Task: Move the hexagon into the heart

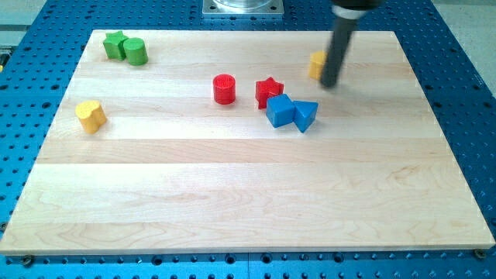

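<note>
My tip [328, 83] rests on the wooden desk [232, 194], touching the right side of the yellow hexagon [316, 64]; there is no claw, only the rod, holding nothing; the yellow heart [91, 116] lies well to the hexagon's left, across the desk; between them stand a red cylinder [224, 89] and a red star [268, 91].

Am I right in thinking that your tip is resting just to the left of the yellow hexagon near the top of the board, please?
Not quite: in the camera view my tip rests just to the right of the yellow hexagon, not to its left. The rest holds, since that block does sit near the top of the board.
</note>
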